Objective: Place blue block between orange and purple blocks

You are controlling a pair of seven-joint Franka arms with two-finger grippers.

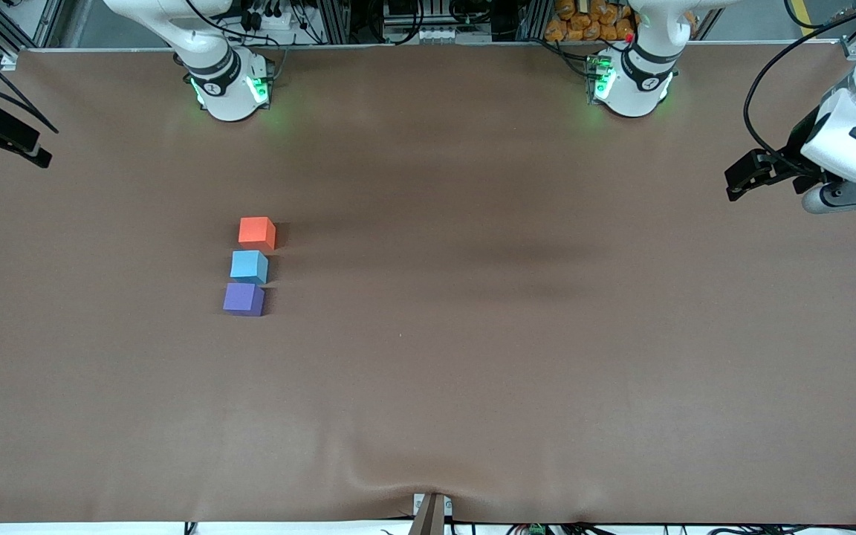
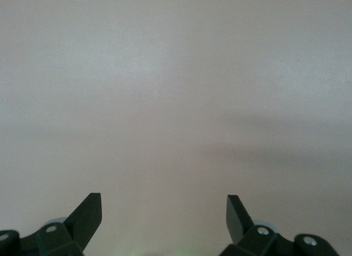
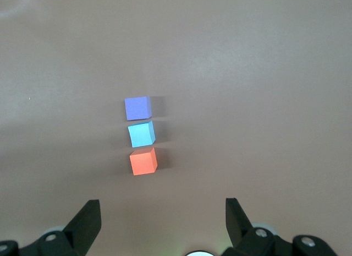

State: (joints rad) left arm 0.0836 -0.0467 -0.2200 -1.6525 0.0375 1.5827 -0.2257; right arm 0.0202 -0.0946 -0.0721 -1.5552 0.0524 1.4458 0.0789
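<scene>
Three cubes in a row on the bench (image 1: 472, 371), toward the right arm's end, well in from every edge. Orange block (image 1: 257, 232) farthest from the front cam, blue block (image 1: 249, 267) in the middle, purple block (image 1: 244, 299) nearest; neighbours just beside each other. Right gripper (image 3: 163, 214) up over the bench's edge at its own end, jaws wide, empty. Left gripper (image 2: 165, 214) likewise over bare bench at the left arm's end, jaws apart, empty.
</scene>
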